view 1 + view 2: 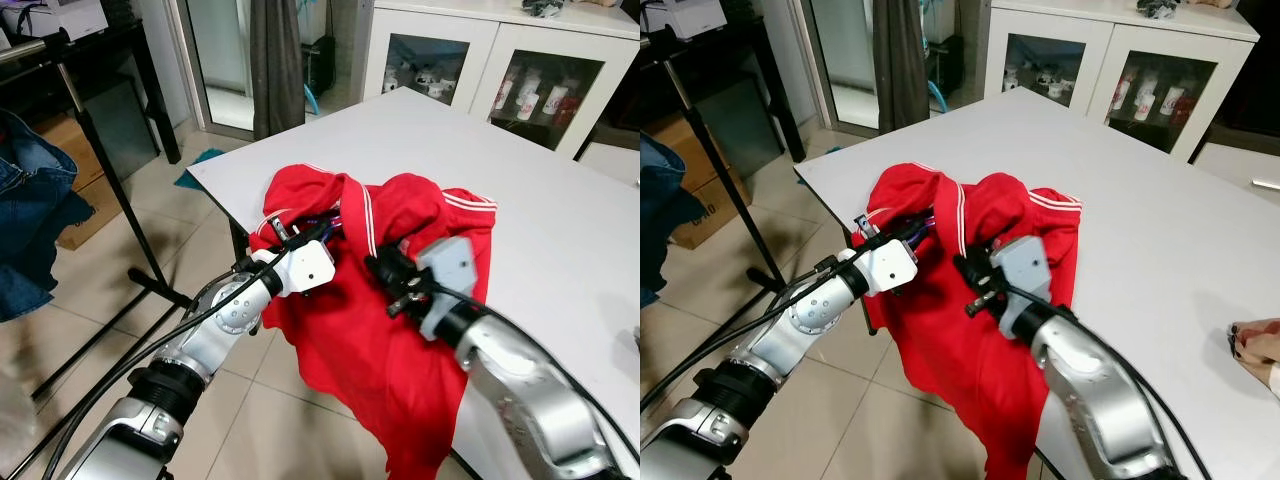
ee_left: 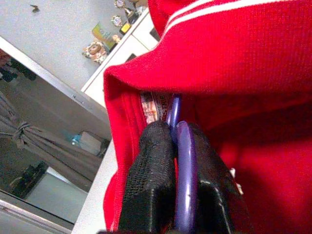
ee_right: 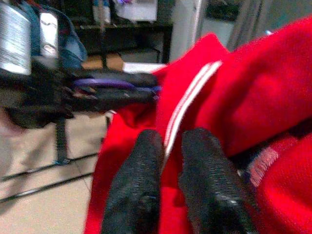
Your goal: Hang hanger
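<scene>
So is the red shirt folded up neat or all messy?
Messy. The red shirt lies crumpled on the white table, with part of it hanging over the edge toward the floor.

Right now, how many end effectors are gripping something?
2: the left end effector clamps the purple hanger at the red shirt's collar; the right end effector pinches the shirt's white-striped edge.

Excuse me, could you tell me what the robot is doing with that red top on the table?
The robot is working a purple hanger into a red garment that lies at the corner of the white table and hangs partly over its edge. The left gripper is shut on the hanger at the garment's neck opening. The right gripper pinches the red fabric beside a white stripe, holding it in place. A clothes rack stands to the robot's left, and the hanger is not on it yet.
</scene>
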Controlling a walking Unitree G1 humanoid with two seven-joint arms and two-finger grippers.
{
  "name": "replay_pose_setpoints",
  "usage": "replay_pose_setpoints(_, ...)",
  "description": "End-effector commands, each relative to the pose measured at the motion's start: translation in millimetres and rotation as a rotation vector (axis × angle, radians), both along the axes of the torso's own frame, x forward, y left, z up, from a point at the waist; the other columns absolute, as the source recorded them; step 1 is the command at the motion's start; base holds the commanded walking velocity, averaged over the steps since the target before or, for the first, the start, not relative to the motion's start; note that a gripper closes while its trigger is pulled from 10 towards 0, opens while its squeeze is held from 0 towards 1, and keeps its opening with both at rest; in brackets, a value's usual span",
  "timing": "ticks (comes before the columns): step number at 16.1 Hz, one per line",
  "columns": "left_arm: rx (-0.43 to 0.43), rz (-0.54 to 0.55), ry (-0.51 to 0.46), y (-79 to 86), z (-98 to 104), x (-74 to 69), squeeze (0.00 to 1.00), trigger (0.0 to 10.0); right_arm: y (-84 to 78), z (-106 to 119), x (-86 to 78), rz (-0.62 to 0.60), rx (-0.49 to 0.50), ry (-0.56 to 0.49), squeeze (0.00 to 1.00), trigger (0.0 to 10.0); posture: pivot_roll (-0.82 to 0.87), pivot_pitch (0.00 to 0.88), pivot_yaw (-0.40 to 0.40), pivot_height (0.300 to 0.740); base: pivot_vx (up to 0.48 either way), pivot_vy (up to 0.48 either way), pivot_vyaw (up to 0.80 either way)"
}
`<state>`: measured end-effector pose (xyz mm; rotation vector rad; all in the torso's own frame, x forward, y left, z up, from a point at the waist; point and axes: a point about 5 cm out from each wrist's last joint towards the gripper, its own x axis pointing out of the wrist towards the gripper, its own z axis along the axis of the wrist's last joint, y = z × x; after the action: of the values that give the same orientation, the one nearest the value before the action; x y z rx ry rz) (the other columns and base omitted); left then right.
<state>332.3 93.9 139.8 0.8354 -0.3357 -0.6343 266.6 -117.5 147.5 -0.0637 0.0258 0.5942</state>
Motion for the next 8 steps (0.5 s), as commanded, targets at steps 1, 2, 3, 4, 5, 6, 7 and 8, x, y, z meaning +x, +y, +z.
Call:
replay_pose_setpoints(1,-0.02,-0.022,-0.049,-5.2,11.1,0.9,0.0,0.0,1.3,2.8,2.9,-0.005,-0.006,-0.009,1.0,10.0,0.04,0.035,0.015,0.74,0.0,0.0,0.0)
replay_pose_setpoints(2,-0.02,-0.024,-0.05,-5.7,11.3,0.8,0.0,0.0,2.4,2.1,4.1,-0.008,-0.017,-0.012,1.0,10.0,0.04,0.034,0.014,0.74,0.0,0.0,0.0)
replay_pose_setpoints(3,-0.021,-0.027,-0.051,-6.5,11.5,0.6,0.0,0.0,4.1,-0.9,7.9,-0.025,-0.061,-0.016,1.0,10.0,0.04,0.034,0.014,0.74,0.0,0.0,0.0)
replay_pose_setpoints(4,-0.022,-0.028,-0.052,-7.2,11.7,0.5,0.0,0.0,4.0,-3.4,12.0,-0.051,-0.084,-0.015,1.0,10.0,0.04,0.034,0.011,0.74,0.0,0.0,0.0)
replay_pose_setpoints(5,-0.023,-0.029,-0.053,-7.4,11.9,0.5,0.0,0.0,4.1,-3.9,13.7,-0.061,-0.085,-0.014,0.96,10.0,0.04,0.034,0.011,0.74,0.0,0.0,0.0)
replay_pose_setpoints(6,-0.024,-0.03,-0.054,-7.8,12.1,0.4,0.0,0.0,4.6,-4.7,16.6,-0.076,-0.088,-0.012,0.18,10.0,0.04,0.035,0.011,0.74,0.0,0.0,0.0)
replay_pose_setpoints(7,-0.026,-0.03,-0.055,-8.3,12.3,0.3,0.0,0.0,6.3,-5.7,17.6,-0.075,-0.089,-0.007,0.0,10.0,0.04,0.035,0.008,0.74,0.0,0.0,0.0)
replay_pose_setpoints(8,-0.029,-0.031,-0.055,-8.8,12.4,0.1,0.0,0.0,8.7,-8.3,17.5,-0.065,-0.089,0.009,0.0,10.0,0.04,0.037,0.006,0.74,0.0,0.0,0.0)
